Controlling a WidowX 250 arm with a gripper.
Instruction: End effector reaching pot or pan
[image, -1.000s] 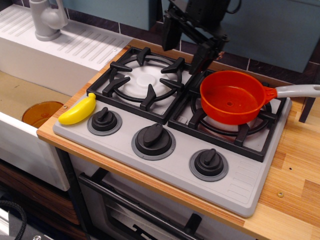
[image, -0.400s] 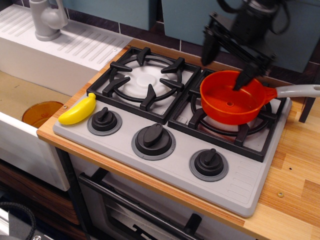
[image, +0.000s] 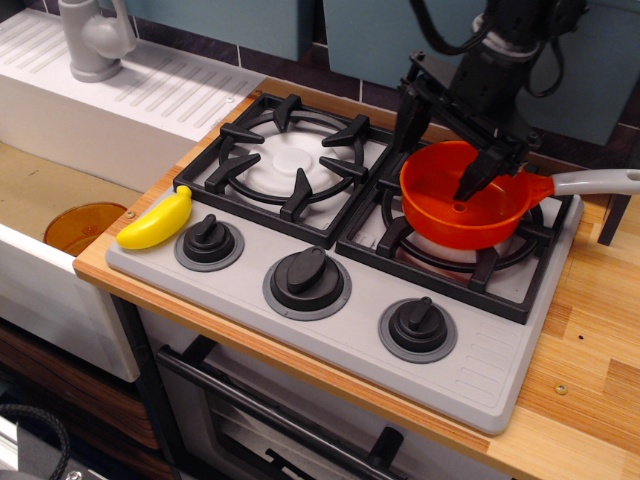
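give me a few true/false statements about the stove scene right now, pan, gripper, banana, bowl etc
1. The orange-red saucepan sits on the right burner grate. True.
2. The gripper is clamped on the pan's grey handle. False: its fingers are spread, one finger dipping inside the pan and the other outside the far-left rim; the handle is untouched.
3. The yellow banana lies at the stove's front-left corner, beside a knob. True.
4. The amber bowl rests on the left burner. False: it lies down in the sink; the left burner carries nothing.
5. The saucepan holds food. False: it looks empty.
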